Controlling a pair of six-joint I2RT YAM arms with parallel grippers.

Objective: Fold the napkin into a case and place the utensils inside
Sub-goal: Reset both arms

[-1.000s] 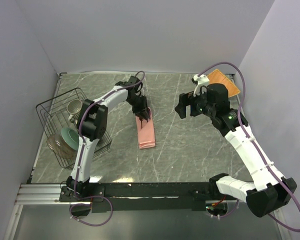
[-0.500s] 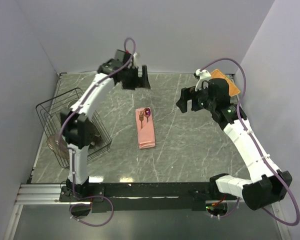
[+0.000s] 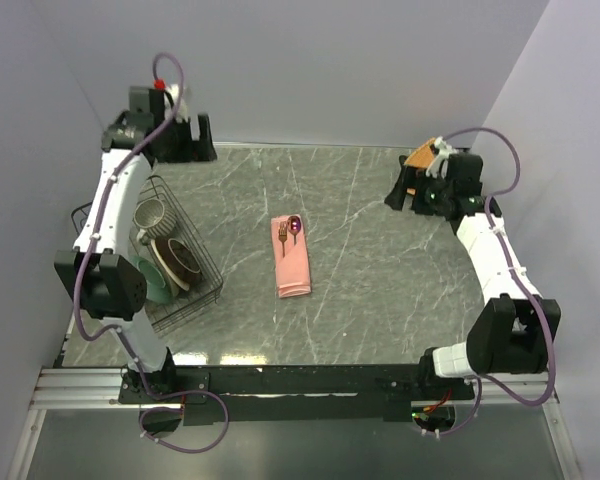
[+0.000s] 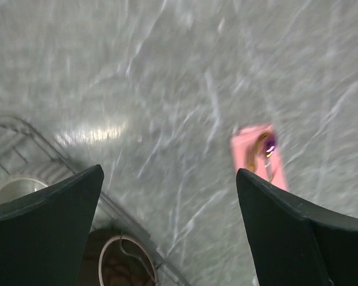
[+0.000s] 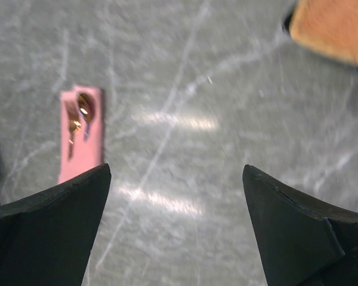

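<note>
Salmon-pink case (image 3: 291,262): laid mid-table as a narrow fold; judged soft, light, easily disarranged.
Utensils (image 3: 296,227): tucked in, heads seen protruding at the far end; judged thin, stiff, slippery.
Hold: best taken under the whole fold.
Left gripper (image 4: 170,176): spread wide, nothing held.
Right gripper (image 5: 176,173): spread wide, nothing held.

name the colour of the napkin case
The case is salmon pink, clearest in the top external view.
</note>
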